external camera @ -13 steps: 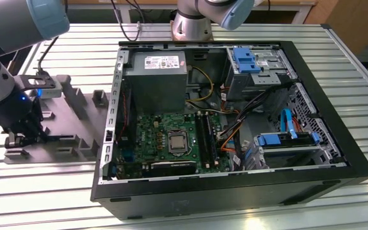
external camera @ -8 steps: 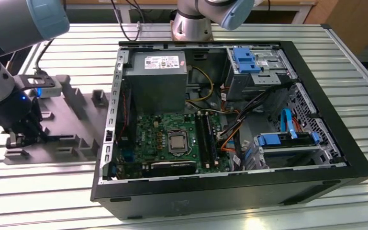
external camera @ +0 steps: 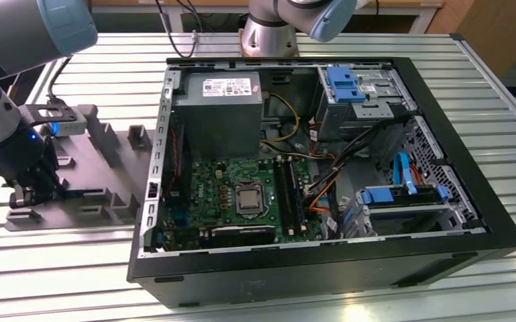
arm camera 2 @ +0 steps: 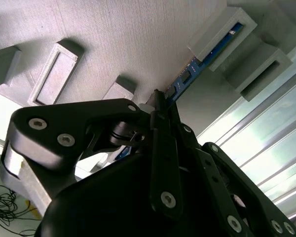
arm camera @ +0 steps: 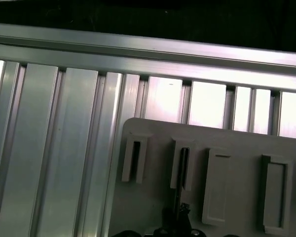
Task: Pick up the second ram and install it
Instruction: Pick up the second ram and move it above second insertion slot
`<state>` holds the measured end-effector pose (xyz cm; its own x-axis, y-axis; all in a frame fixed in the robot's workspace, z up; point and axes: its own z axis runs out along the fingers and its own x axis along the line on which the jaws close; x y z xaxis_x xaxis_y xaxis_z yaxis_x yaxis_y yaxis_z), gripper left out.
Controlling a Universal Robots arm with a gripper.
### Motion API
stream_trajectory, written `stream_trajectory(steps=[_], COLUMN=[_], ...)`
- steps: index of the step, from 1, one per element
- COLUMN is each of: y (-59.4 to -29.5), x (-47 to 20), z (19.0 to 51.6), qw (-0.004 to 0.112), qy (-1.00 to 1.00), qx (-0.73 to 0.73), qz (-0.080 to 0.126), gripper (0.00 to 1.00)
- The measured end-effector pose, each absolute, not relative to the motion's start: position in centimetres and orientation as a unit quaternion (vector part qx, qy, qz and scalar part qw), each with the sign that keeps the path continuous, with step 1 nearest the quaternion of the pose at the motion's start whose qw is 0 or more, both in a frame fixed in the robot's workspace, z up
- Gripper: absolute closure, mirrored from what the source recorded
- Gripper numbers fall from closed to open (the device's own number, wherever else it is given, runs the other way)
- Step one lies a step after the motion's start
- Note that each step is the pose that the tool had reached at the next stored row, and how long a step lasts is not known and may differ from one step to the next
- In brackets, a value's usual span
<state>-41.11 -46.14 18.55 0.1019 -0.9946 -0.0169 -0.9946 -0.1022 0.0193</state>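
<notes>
pickup is only begun: the second ram (arm camera 2: 209,54) stands on edge in a slot of the grey fixture (arm camera 2: 138,39), not yet lifted. my fingers (arm camera 2: 164,143) are pressed together on it, pinching its upper edge. the open computer case (external camera: 329,276) sits beside the fixture on the desk (external camera: 61,282); installing remains, i judge.

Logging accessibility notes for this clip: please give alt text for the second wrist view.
The gripper, seen from behind, is closed on the second ram, a thin stick held on edge in grey fixture blocks beside aluminium table slats.
</notes>
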Motion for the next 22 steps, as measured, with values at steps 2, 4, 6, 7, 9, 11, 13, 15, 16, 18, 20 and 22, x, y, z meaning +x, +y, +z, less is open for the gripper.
stream_trajectory(steps=[2, 4, 6, 7, 9, 11, 13, 15, 16, 18, 20, 22], y=[-46.14, -46.14, -46.14, -46.14, -46.14, -46.14, -46.14, -46.14, -46.14, -46.14, -46.14, -46.14], x=[-41.11, -41.11, -41.11, -41.11, -41.11, -41.11, -41.11, -41.11, -41.1, -41.11, -41.11, -41.11], z=[18.55, 18.55, 18.55, 18.55, 18.55, 18.55, 18.55, 18.57, 18.61, 18.71, 18.8, 18.83], qw=[0.001, 0.001, 0.001, 0.002, 0.002, 0.002, 0.002, 0.001, 0.001, 0.002, 0.002, 0.001], qy=[-0.672, -0.672, -0.673, -0.673, -0.674, -0.674, -0.674, -0.674, -0.674, -0.674, -0.674, -0.674], qx=[0.741, 0.741, 0.74, 0.739, 0.739, 0.739, 0.739, 0.739, 0.739, 0.739, 0.739, 0.739], qz=[-0.013, -0.013, -0.013, -0.013, -0.013, -0.013, -0.013, -0.013, -0.013, -0.013, -0.013, -0.013], gripper=[0.86, 0.86, 0.86, 0.86, 0.86, 0.86, 0.86, 0.86, 0.86, 0.86, 0.86, 0.86])
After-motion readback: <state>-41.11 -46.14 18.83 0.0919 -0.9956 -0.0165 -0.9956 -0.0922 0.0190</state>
